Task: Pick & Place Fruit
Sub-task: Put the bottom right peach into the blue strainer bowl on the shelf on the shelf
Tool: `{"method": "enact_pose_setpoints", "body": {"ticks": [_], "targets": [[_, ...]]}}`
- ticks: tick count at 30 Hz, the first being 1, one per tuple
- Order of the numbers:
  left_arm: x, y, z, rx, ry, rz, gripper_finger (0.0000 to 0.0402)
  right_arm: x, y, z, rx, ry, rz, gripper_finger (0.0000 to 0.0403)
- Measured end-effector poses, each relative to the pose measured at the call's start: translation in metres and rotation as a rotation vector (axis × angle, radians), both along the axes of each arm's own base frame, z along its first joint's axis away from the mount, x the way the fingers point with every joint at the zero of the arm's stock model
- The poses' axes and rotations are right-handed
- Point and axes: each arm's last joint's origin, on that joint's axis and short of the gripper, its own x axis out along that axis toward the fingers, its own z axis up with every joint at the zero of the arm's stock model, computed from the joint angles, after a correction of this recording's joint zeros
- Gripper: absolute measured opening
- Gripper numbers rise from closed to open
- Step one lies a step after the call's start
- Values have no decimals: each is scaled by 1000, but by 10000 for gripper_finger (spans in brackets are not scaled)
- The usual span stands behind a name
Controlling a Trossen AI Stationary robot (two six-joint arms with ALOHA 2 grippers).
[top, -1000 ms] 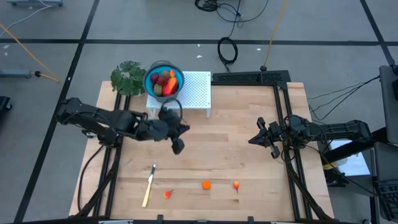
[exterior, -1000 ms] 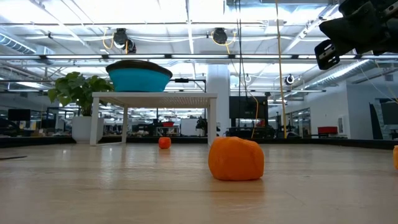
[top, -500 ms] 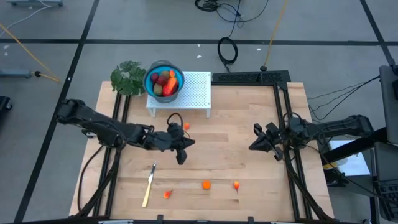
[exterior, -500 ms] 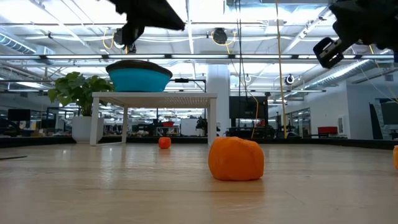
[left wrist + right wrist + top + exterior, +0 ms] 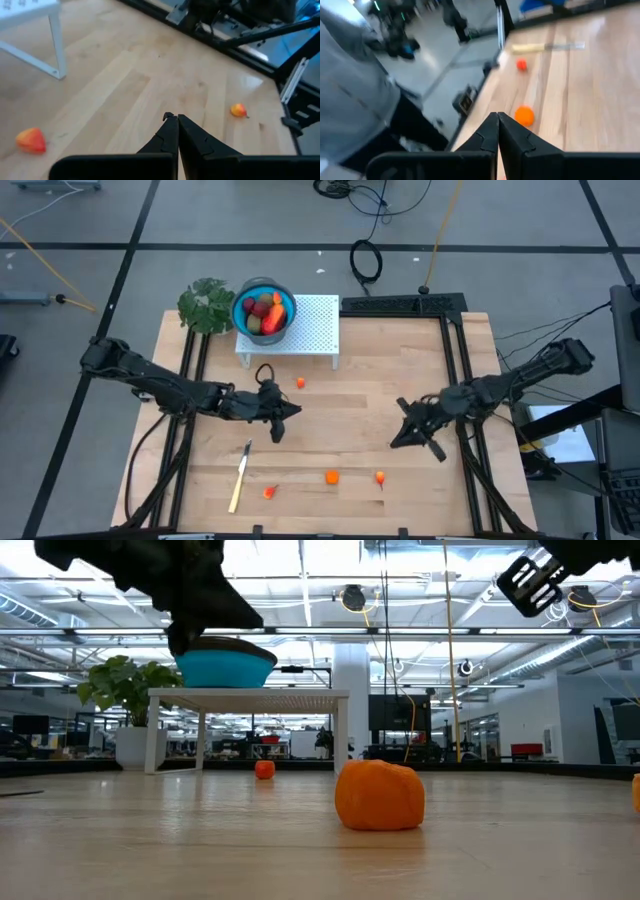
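**Colours on the table**

The table (image 5: 400, 370) is pale blond wood with a black frame. A white perforated stand (image 5: 310, 320) carries a bright blue bowl (image 5: 288, 305) holding red, orange and olive-brown fruit (image 5: 262, 312). Beside it is a green leafy plant (image 5: 205, 305). Small orange pieces (image 5: 331, 476) lie loose on the wood, near a knife (image 5: 238, 480) with a pale yellow handle. Both arms are black.

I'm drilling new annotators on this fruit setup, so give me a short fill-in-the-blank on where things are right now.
1. The blue bowl of fruit stands on the white ____.
2. Both the left gripper and right gripper are ____.
3. The knife lies nearer the ____ gripper.

Missing words: stand; shut; left
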Motion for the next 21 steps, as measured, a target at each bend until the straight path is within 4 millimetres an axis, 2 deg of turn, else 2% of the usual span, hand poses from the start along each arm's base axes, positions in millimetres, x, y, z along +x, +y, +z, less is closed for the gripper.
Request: {"method": "enact_pose_setpoints", "body": {"ticks": [11,21], "targets": [[-40,10,-5,57,-44,-53,3,40,48,15,-72,175,-109,0],[-82,20,-12,69,-134,-137,3,72,80,19,-169,466,-195,0]]}}
